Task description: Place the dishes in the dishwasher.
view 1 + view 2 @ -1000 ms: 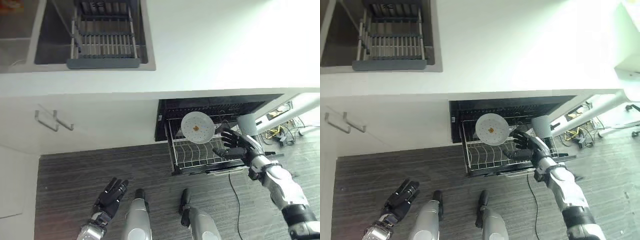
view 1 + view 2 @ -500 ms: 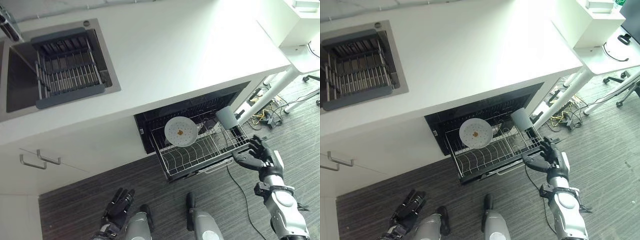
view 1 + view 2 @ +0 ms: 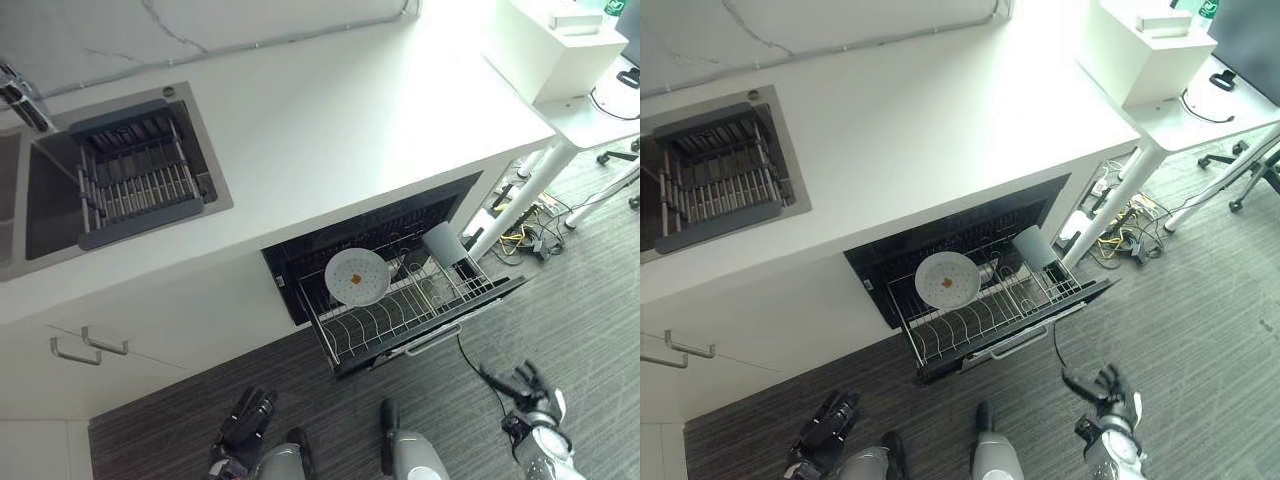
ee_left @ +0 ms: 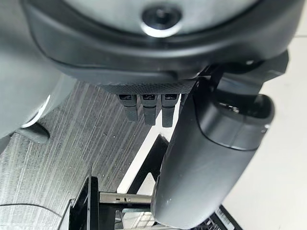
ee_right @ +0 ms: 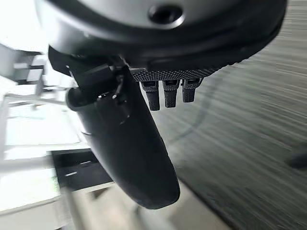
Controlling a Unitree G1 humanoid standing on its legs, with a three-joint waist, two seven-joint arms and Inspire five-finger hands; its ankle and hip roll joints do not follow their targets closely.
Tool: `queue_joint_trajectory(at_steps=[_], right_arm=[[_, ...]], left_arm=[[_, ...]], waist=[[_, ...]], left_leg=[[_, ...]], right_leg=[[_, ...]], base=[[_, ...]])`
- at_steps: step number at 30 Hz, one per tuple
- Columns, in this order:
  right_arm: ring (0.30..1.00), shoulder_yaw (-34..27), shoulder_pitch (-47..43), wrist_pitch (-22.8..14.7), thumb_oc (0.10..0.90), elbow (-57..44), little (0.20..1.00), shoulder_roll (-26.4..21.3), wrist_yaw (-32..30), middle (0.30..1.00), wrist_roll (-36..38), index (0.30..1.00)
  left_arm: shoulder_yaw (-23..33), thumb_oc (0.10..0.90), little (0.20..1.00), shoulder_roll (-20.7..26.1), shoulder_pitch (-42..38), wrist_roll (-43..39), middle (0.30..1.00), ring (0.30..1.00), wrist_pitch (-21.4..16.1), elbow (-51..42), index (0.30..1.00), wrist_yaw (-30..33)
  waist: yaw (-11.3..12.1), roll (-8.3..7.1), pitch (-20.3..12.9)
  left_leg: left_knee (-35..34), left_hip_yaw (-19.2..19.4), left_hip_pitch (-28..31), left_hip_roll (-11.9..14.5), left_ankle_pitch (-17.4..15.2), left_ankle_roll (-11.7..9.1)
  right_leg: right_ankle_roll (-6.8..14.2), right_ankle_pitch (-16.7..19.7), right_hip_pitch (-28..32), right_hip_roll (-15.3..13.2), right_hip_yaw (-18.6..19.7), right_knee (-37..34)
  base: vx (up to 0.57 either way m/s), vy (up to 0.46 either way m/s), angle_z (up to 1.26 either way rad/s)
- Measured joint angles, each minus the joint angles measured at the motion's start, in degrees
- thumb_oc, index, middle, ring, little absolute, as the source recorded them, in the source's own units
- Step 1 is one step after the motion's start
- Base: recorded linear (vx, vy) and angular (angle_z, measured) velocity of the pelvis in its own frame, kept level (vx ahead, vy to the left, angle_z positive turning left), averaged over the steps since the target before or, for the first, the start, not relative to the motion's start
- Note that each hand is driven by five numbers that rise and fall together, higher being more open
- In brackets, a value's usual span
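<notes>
Plate (image 3: 357,276) and cup (image 3: 442,242) racked in open dishwasher (image 3: 400,300); both hands (image 3: 520,385) (image 3: 250,415) slack, empty; closing left, probably.

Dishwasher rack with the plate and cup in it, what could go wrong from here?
The dishwasher rack is pulled out over the floor, so the robot could bump it in passing. The plate lies tilted and the grey cup sits near the rack's edge; a hard push inward might tip either. Both the right hand and left hand are empty.
</notes>
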Motion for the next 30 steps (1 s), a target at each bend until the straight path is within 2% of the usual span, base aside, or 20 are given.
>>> queue_joint_trajectory(at_steps=[4,5,10,14,20,21,25,27,30], right_arm=[[0.900,0.39,-2.86,2.07,0.800,3.71,0.900,0.46,0.85,0.900,6.14,0.900],[0.900,0.47,-3.09,2.21,0.800,3.71,0.900,0.46,1.07,0.900,6.21,0.900],[0.900,1.24,-5.61,3.25,0.800,3.66,0.900,0.25,1.47,0.900,6.04,0.900],[0.900,2.18,-6.32,4.35,0.800,3.66,0.900,-1.81,1.90,0.900,5.44,0.900],[0.900,2.58,-9.93,6.62,0.800,3.31,0.900,-4.90,3.55,0.900,1.05,0.900],[0.900,3.44,-10.59,7.63,0.800,2.91,0.900,-5.90,4.10,0.900,0.92,0.900],[0.900,5.27,-11.29,11.29,0.800,3.01,0.900,-8.95,4.02,0.900,-3.18,0.900],[0.900,6.18,-11.30,12.40,0.800,4.21,0.900,-10.25,4.05,0.900,-4.41,0.900],[0.900,6.18,-11.32,13.23,0.800,4.21,0.900,-10.72,4.02,0.900,-5.78,0.900]], left_arm=[[-0.05,0.800,0.900,0.74,-0.01,0.00,0.900,0.900,0.13,0.96,0.900,0.01],[-0.05,0.800,0.900,0.77,0.15,0.00,0.900,0.900,0.13,0.96,0.900,0.02],[-0.89,0.800,0.900,0.84,0.84,-0.01,0.900,0.900,0.14,1.00,0.900,0.09],[-1.28,0.800,0.900,0.95,0.27,-0.03,0.900,0.900,0.12,0.96,0.900,0.12],[-1.39,0.800,0.900,1.55,0.40,-0.06,0.900,0.900,0.15,0.92,0.900,0.50],[-1.64,0.800,0.900,1.97,0.27,-0.08,0.900,0.900,0.14,0.81,0.900,1.06],[-1.65,0.800,0.900,1.91,0.88,-0.10,0.900,0.900,0.12,1.45,0.900,1.68],[-1.53,0.800,0.900,2.22,1.17,-0.16,0.900,0.900,0.05,1.55,0.900,1.79],[-1.56,0.800,0.900,2.08,1.79,-0.15,0.900,0.900,0.05,2.69,0.900,1.81]], waist=[[0.98,-0.27,-0.35],[1.77,-0.36,-0.58],[2.18,-0.39,-0.86],[3.36,-0.32,-0.90],[3.67,-0.24,-0.95],[4.58,-0.18,-1.03],[5.61,-0.31,-1.50],[6.94,-0.94,-2.09],[7.28,-1.05,-2.16]], left_leg=[[-0.35,-1.30,0.60,-0.15,0.20,0.37],[-0.45,-1.47,0.64,-0.15,0.24,0.32],[-0.67,-2.23,0.35,-0.27,0.89,-0.21],[-0.70,-3.00,0.41,-0.31,0.94,-0.27],[-0.75,-4.20,0.68,-0.54,1.13,-0.19],[-0.80,-4.56,0.69,-0.78,1.07,0.14],[-0.81,-5.54,0.65,-1.64,1.00,0.34],[-0.68,-6.10,0.55,-1.88,1.09,0.47],[-0.62,-6.41,0.25,-2.37,1.13,0.65]], right_leg=[[0.06,-0.60,1.27,-0.17,-1.34,-0.10],[-0.08,-0.73,1.28,-0.17,-1.48,0.02],[-0.36,-0.81,1.37,-0.29,-2.68,0.61],[-0.54,-1.04,1.83,-0.33,-3.17,0.77],[-0.55,-1.15,2.95,-0.54,-4.36,0.64],[-0.59,-1.50,3.12,-0.79,-4.65,0.89],[-0.19,-1.61,4.38,-1.62,-6.04,0.73],[-0.14,-1.69,4.37,-1.79,-6.36,0.74],[0.05,-1.79,4.61,-2.29,-6.70,0.82]], base=[[0.04,-0.030,0.17],[0.01,-0.012,0.10],[0.00,-0.014,0.08],[0.02,-0.008,0.10],[0.01,0.014,0.11],[0.03,0.035,0.20],[0.03,0.016,0.17],[0.03,0.022,0.16],[0.03,0.017,0.09]])
